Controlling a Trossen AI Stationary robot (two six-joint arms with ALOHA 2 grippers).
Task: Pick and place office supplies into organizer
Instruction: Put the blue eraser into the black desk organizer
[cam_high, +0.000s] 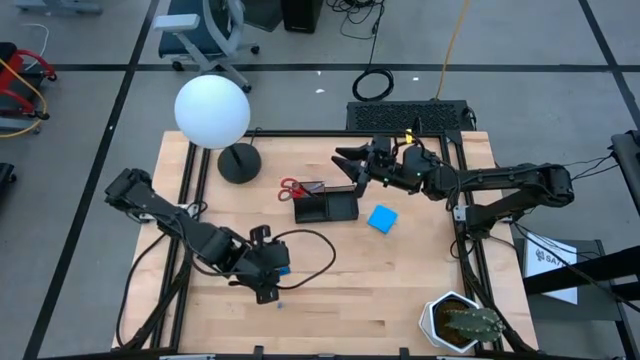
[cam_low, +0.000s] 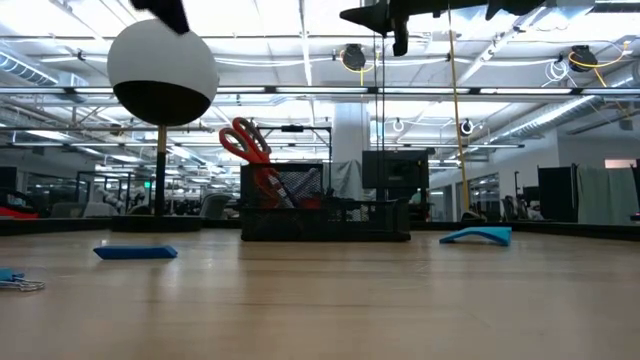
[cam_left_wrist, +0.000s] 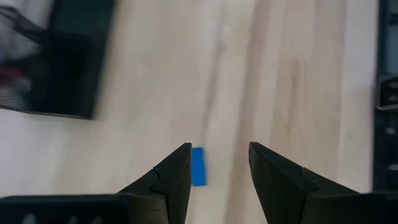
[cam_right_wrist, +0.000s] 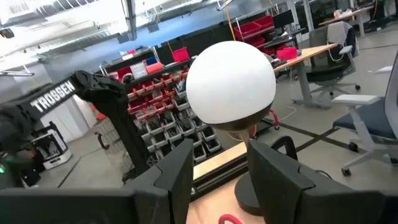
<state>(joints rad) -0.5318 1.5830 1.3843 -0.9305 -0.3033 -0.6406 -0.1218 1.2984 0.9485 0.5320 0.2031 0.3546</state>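
Observation:
The black organizer (cam_high: 326, 207) stands mid-table, with the red-handled scissors (cam_high: 291, 187) upright in its left section, handles up (cam_low: 247, 143). The blue square pad (cam_high: 382, 218) lies flat to its right. The small blue eraser-like piece (cam_left_wrist: 198, 167) lies flat on the table near the front left. My left gripper (cam_left_wrist: 219, 155) is open above it, and the piece shows just ahead of the fingertips, untouched (cam_high: 284, 269). My right gripper (cam_high: 347, 160) is open and empty, raised over the organizer's far side (cam_right_wrist: 219, 155). No pens show.
A lamp with a white globe (cam_high: 212, 110) and a round black base (cam_high: 239, 163) stands at the far left of the organizer. A potted cactus (cam_high: 460, 322) sits at the near right corner. A black cable (cam_high: 318, 250) loops beside the left gripper. Bare wood lies between the pad and the cactus.

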